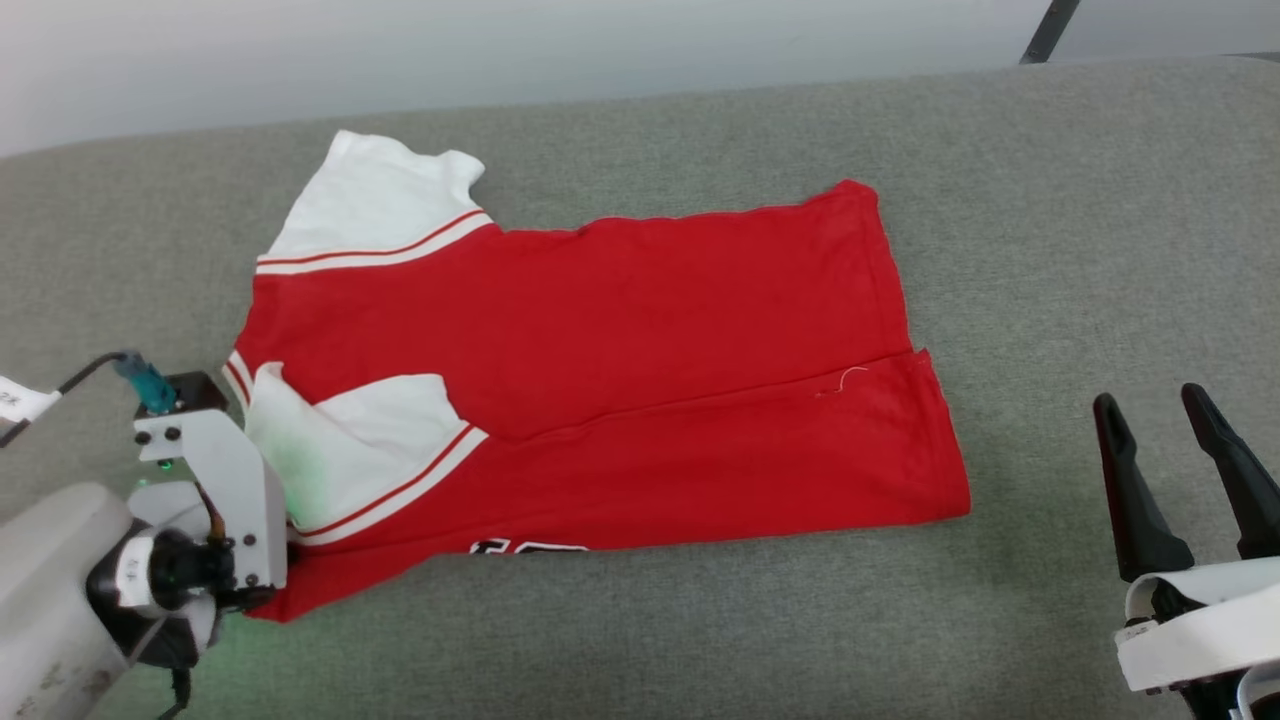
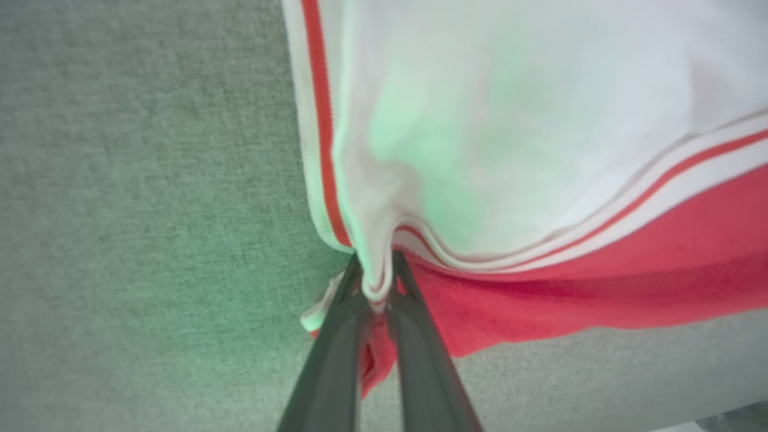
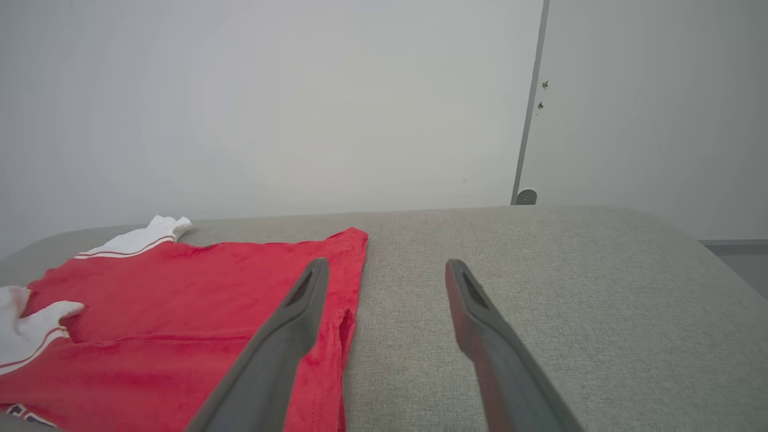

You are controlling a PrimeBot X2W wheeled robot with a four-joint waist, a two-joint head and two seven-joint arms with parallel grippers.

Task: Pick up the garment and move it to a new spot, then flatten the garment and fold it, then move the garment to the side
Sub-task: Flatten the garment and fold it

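Observation:
The garment, a red jersey T-shirt with white sleeves, lies partly folded lengthwise on the grey surface, its near long edge turned over the body. My left gripper is shut on the striped trim of the near white sleeve, at the garment's left end by the left wrist. My right gripper is open and holds nothing, a little off the garment's right hem. In the right wrist view, the garment sits left of the spread fingers.
A pale wall rises behind the grey surface, with a dark vertical strip at the right. The padded surface's far edge curves down toward the wall. Bare grey cloth lies right of the garment.

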